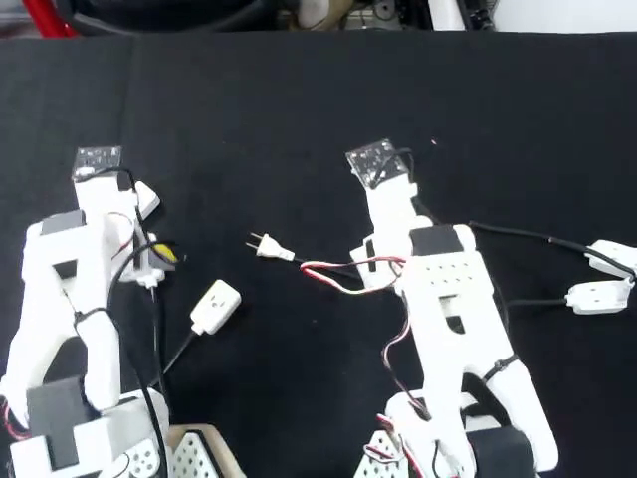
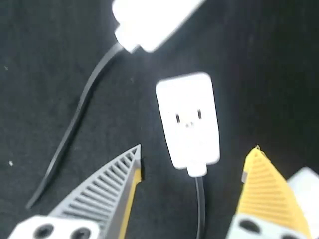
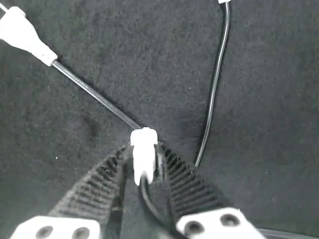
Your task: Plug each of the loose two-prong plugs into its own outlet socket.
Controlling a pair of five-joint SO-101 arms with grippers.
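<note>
Left gripper (image 2: 197, 152), jaws wide open, frames a white rectangular plastic outlet socket (image 2: 188, 119); best to close squarely across its sides. Right gripper (image 3: 143, 149), jaws shut, pinches a small white cord fitting (image 3: 143, 155).

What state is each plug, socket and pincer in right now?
two-prong plug: unplugged, lying loose, prongs bare.
outlet socket: empty, slots facing up.
left pincer: open, pointed at the outlet socket.
right pincer: shut on the white cord fitting.
far-right socket: too small to tell whether occupied.
</note>
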